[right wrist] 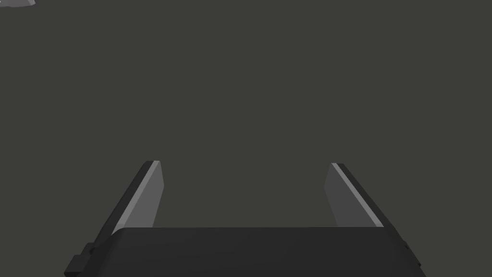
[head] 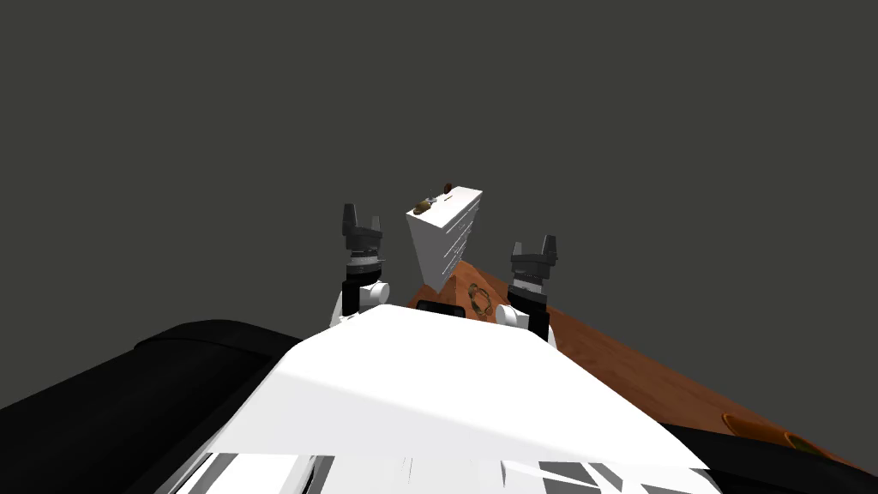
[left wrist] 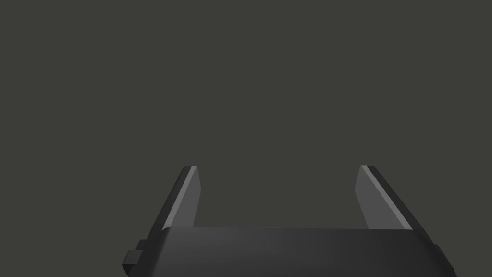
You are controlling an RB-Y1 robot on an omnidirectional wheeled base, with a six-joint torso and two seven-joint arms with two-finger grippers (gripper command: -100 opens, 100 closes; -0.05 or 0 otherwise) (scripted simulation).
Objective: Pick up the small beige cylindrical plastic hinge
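Grippers raised in front of me. L gripper [head: 362,214]: fingers wide apart, nothing between them. R gripper [head: 533,243]: same, spread and empty. Both wrist views face a flat dark grey surface. Hinge [head: 422,207]: small tan-brown speck, too small to confirm id, on top of white drawer unit [head: 446,240], far ahead between the grippers, at the top's left edge. Dark red item [head: 448,186] sits farther back on the same top. Brown table [head: 617,360] near right.

The head camera looks steeply down at a far white drawer unit [head: 446,236], frame centre. Both wrist cameras face the flat dark grey backdrop [left wrist: 246,86] that view shares.
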